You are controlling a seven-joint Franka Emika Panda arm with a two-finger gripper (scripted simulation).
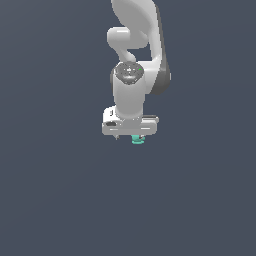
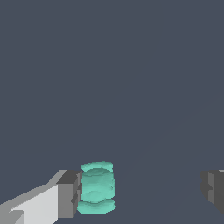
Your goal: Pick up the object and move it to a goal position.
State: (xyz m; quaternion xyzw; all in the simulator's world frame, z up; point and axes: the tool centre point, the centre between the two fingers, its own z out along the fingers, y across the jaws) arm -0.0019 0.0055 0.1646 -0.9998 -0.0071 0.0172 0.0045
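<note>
Exterior view, room: we see a plain dark grey surface (image 1: 55, 200) on every side of the arm, with no edge or other thing in sight.
Exterior view, arm: the white Panda arm (image 1: 132, 75) comes down from the top of the picture and points straight down, its wrist block level above the surface.
Exterior view, tool: the tool (image 1: 129, 136) hangs under the wrist block; its fingers are too small here for us to judge their spread.
Exterior view, object: the teal-green object (image 1: 137, 139) peeks out just under the tool, toward the exterior view's right of its middle.
Wrist view, tool: we see the tool (image 2: 142, 192) spread wide, released, gripping nothing; one grey finger pad (image 2: 70, 192) and the other (image 2: 213, 189) stand well apart.
Wrist view, object: the object (image 2: 97, 188) stands upright with ridged bands, right against one pad and far from the other, inside the gap but off-centre.
Wrist view, room: bare grey surface (image 2: 113, 65) lies all around.
</note>
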